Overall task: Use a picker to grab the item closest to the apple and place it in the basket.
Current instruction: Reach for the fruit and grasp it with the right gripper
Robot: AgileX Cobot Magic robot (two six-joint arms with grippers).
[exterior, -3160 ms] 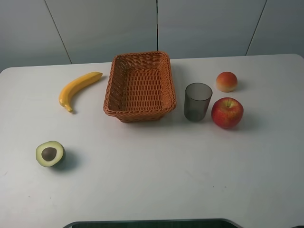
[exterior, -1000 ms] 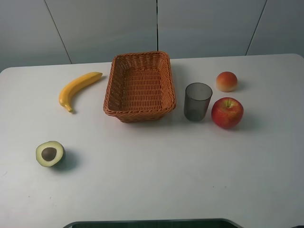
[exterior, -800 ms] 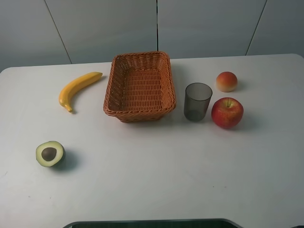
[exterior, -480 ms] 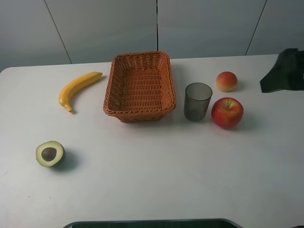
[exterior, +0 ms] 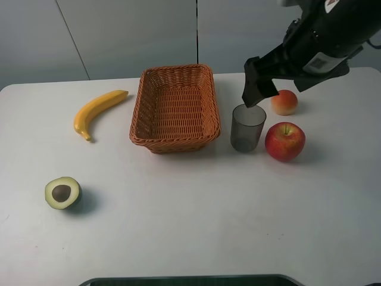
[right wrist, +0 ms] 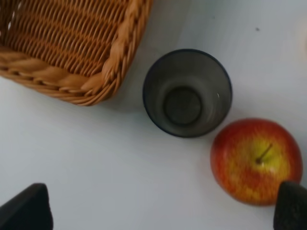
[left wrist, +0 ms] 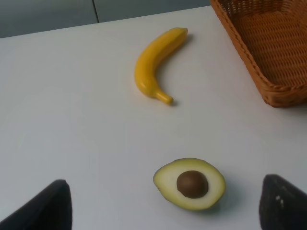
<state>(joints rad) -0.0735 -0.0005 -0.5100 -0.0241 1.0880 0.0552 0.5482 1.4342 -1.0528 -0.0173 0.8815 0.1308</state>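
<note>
- Standing upright on the table (exterior: 196,226): cup (exterior: 247,128), just beside the apple (exterior: 284,141), with the basket (exterior: 143,107) near on its other side.
- Your right gripper (exterior: 256,89): hangs above the cup, jaws spread wide, gripping nothing.
- Peach-like fruit (exterior: 284,102): behind the apple.
- Your left gripper (left wrist: 165,218): jaws wide apart, empty, above the halved avocado (left wrist: 189,183); banana (left wrist: 156,64) lies beyond.

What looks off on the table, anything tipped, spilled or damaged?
Nothing stands out. The cup stands upright and empty between the basket and the apple. The halved avocado lies cut face up.
</note>
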